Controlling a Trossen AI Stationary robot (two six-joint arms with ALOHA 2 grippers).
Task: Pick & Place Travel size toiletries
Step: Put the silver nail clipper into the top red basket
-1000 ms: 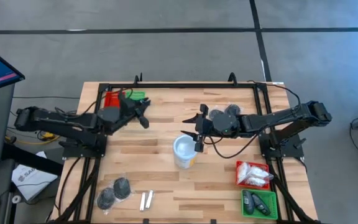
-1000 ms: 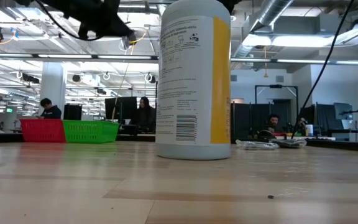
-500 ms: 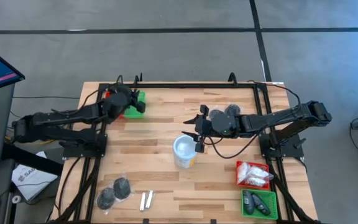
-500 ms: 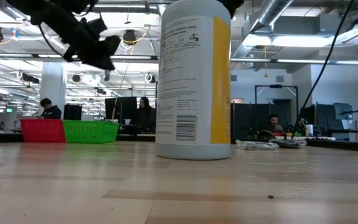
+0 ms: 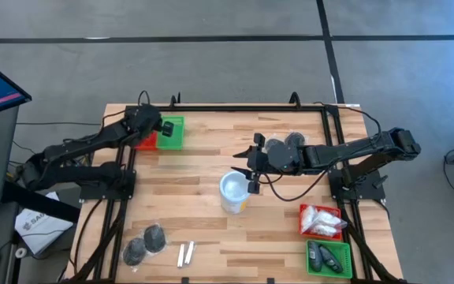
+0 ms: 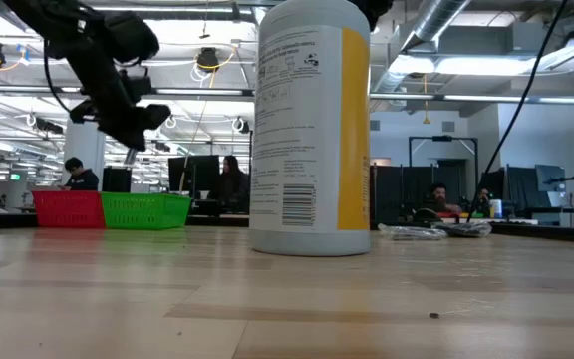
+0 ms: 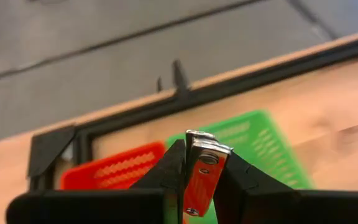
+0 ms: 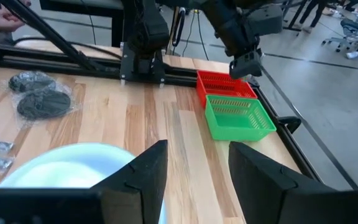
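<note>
**Left gripper holds a slim tube above the far-left trays**

The left gripper (image 5: pixel 158 126) is seen over the far-left corner of the table (image 5: pixel 203 170), above the join of the red tray (image 5: pixel 143 142) and the green tray (image 5: pixel 172 132). Its fingers are pinched on a slim silvery-white tube (image 7: pixel 199 177), which is gripped upright between them in the left wrist view, with both trays visible below. In the low view the same gripper (image 6: pixel 131 128) is shown raised clear above the two trays.

The right gripper (image 5: pixel 252 167) is held near the middle of the table, just beside the rim of the white cup (image 5: pixel 233 192). Its fingers (image 8: pixel 143 177) are spread apart, and nothing is seen between them.

The other toiletries are spread over the table. Two dark grey round pieces (image 5: pixel 145 243) in clear wrap and two slim tubes (image 5: pixel 184 253) are found near the front-left edge. Two more dark round pieces (image 5: pixel 288 142) lie at the far side, partly hidden by the right arm. White sachets (image 5: pixel 320 221) are held in a second red tray (image 5: pixel 303 211) at the front right, and dark items that cannot be made out lie in a second green tray (image 5: pixel 315 269) beside it.
</note>
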